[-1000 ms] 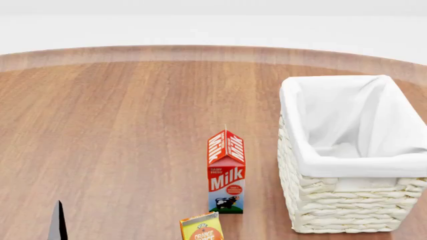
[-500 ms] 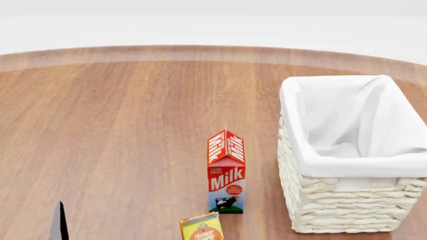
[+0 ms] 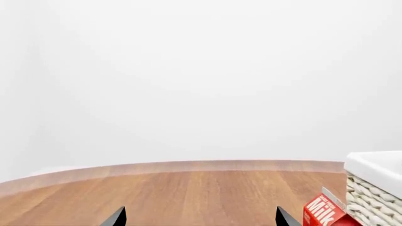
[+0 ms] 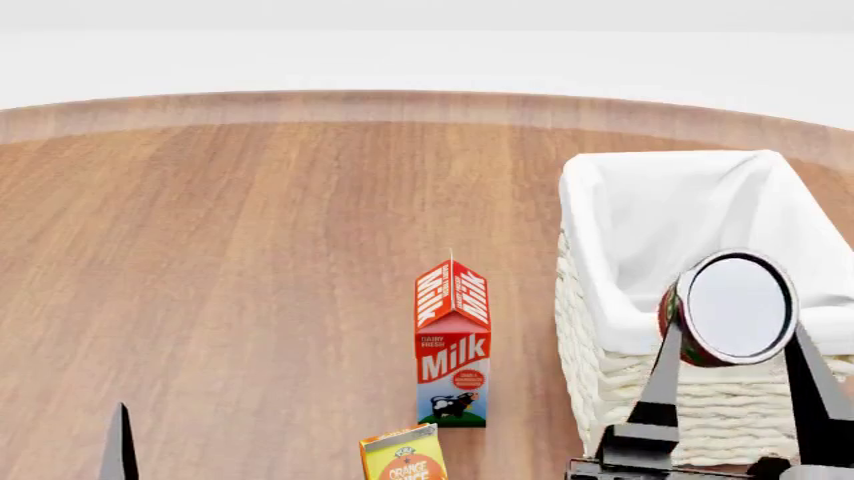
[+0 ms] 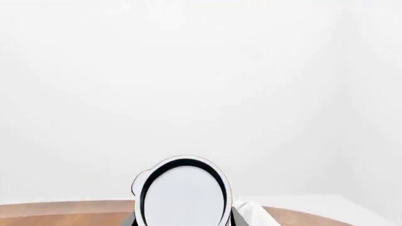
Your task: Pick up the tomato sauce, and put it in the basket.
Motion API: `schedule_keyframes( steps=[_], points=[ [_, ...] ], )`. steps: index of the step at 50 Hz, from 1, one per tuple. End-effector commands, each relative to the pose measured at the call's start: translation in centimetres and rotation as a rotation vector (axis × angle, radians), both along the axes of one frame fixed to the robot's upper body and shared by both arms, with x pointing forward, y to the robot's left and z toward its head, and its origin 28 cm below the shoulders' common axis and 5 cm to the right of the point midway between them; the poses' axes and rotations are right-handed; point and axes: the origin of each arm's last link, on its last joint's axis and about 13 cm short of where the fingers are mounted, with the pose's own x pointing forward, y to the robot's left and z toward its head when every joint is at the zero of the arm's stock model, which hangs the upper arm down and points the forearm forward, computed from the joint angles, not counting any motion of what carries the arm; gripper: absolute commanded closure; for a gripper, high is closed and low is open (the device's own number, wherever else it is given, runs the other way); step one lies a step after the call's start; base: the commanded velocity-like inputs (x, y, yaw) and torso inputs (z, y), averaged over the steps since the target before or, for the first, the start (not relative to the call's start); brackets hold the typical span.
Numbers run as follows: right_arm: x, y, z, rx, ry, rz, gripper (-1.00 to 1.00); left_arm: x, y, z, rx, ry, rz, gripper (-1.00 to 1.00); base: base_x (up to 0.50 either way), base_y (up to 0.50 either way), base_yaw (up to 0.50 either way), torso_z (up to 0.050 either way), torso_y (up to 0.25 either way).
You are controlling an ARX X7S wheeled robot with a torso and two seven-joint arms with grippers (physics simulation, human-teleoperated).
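The tomato sauce (image 4: 734, 307) is a small can with a red and green side, its silvery-white top facing the head camera. My right gripper (image 4: 735, 328) is shut on it and holds it in the air, in front of the near rim of the cream wicker basket (image 4: 607, 395). In the right wrist view the can's top (image 5: 183, 193) fills the space between the fingers, with the basket's white cloth (image 5: 253, 213) just behind. My left gripper (image 3: 201, 219) is open and empty, low at the near left; one finger (image 4: 120, 448) shows in the head view.
A red milk carton (image 4: 454, 345) stands left of the basket, and an orange juice carton (image 4: 403, 455) is nearer to me. The milk carton (image 3: 323, 214) and the basket (image 3: 373, 183) also show in the left wrist view. The wooden table (image 4: 240, 250) ends in a curved far edge.
My right gripper has risen into the head view with the tomato sauce can in it, now in front of the basket's near wall. The left gripper has barely moved.
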Motion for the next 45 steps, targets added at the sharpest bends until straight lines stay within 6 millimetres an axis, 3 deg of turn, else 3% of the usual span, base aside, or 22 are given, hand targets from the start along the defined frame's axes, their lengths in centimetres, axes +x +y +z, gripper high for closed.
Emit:
schedule_keyframes(
  steps=[1,8,18,22,33,40,45],
  points=[
    [4.3,-0.5,3.7,-0.048,-0.093,-0.038,1.0,0.0,0.0,0.0,-0.006,0.001,-0.002,-1.0,0.0,0.0,0.0,0.0,0.0],
    [7.5,-0.9,4.0,-0.05,-0.074,-0.058,1.0,0.1,0.1,0.0,-0.006,0.002,0.002,-1.0,0.0,0.0,0.0,0.0,0.0],
    [12.7,-1.9,6.0,-0.044,-0.058,-0.106,1.0,0.2,0.1,-0.1,-0.005,0.007,0.002,-1.0,0.0,0.0,0.0,0.0,0.001],
    [15.5,-2.4,5.8,-0.069,-0.03,-0.148,1.0,0.2,0.1,-0.2,-0.004,0.008,0.003,-1.0,0.0,0.0,0.0,0.0,0.0],
    [20.7,-3.4,4.9,-0.042,0.07,-0.173,1.0,0.3,0.1,-0.2,-0.006,0.011,0.003,-1.0,0.0,0.0,0.0,0.0,0.0],
    [23.4,-4.0,4.4,-0.009,0.168,-0.184,1.0,0.4,0.1,-0.4,-0.004,0.015,0.002,-1.0,0.0,0.0,0.0,0.0,0.0],
    [24.1,-4.2,3.8,0.027,0.238,-0.176,1.0,0.5,0.0,-0.4,-0.005,0.018,0.001,-1.0,0.0,0.0,0.0,0.0,0.0]
  ],
)
